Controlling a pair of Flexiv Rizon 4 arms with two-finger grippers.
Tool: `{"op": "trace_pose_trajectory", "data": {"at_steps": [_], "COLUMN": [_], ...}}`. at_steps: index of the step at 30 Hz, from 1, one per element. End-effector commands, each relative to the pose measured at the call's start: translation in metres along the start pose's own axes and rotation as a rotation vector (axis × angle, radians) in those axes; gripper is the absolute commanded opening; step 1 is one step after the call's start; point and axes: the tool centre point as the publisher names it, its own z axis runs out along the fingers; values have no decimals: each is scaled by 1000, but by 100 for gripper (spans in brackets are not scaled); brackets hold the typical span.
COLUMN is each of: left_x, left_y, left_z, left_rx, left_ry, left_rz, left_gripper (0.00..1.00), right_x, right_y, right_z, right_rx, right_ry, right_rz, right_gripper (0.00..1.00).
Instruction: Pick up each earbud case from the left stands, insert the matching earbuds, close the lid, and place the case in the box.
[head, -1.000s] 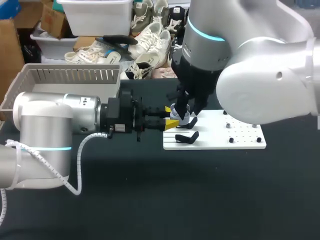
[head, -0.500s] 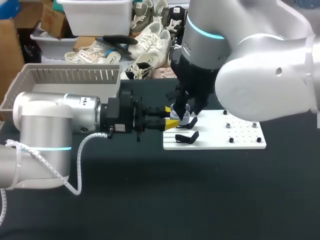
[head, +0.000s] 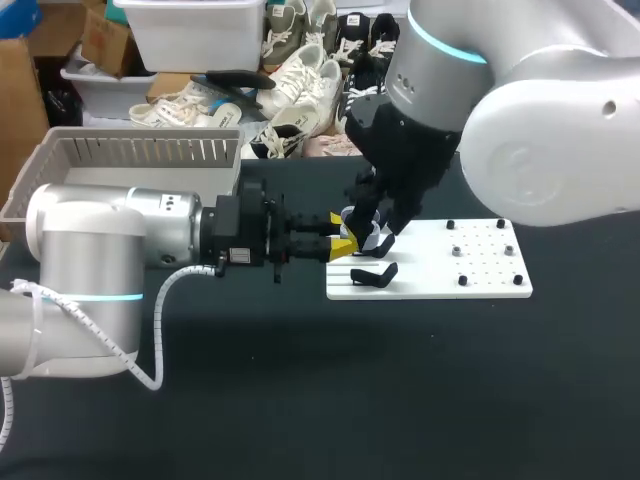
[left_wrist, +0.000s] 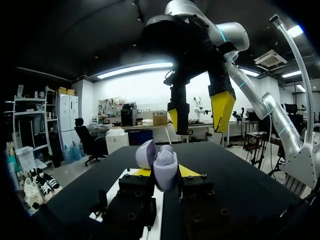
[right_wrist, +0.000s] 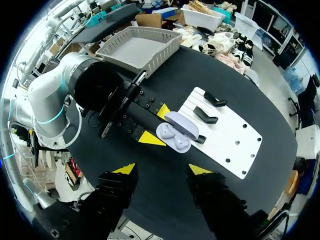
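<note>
We grip open earbud case (right_wrist: 175, 137) in left gripper (right_wrist: 155, 124); right gripper (right_wrist: 162, 170) hangs directly above, fingers wide, empty.

Glossy plastic earbud case (right_wrist: 175, 136), matt black tabletop (head: 400, 400), smooth white board (head: 490, 278), slatted plastic box (head: 140, 133)

Black table (head: 300, 400), white pegged board (head: 490, 287)

The earbud case (head: 364, 236) over the board (head: 490, 276), left end; basket (head: 120, 150) behind-left.
</note>
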Motion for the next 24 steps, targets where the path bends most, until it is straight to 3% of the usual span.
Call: {"op": "trace_pose_trajectory", "data": {"at_steps": [1, 11, 18, 20, 24], "left_x": [0, 0, 0, 0, 0], "left_y": [-1, -1, -1, -1, -1], "left_z": [0, 0, 0, 0, 0], "left_rx": [-2, -2, -2, -2, -2], "left_ry": [-1, -1, -1, -1, -1], "left_rz": [1, 1, 1, 1, 1], "left_gripper": [0, 0, 0, 0, 0], "right_x": [0, -1, -15, -21, -33], "right_y": [1, -3, -19, -23, -31], "right_z": [1, 2, 5, 7, 8], "right_rx": [5, 17, 43, 38, 60], "right_ry": [7, 4, -49, -68, -108], "right_rz": [1, 21, 105, 123, 171], "right_gripper": [62, 67, 74, 89, 92]}}
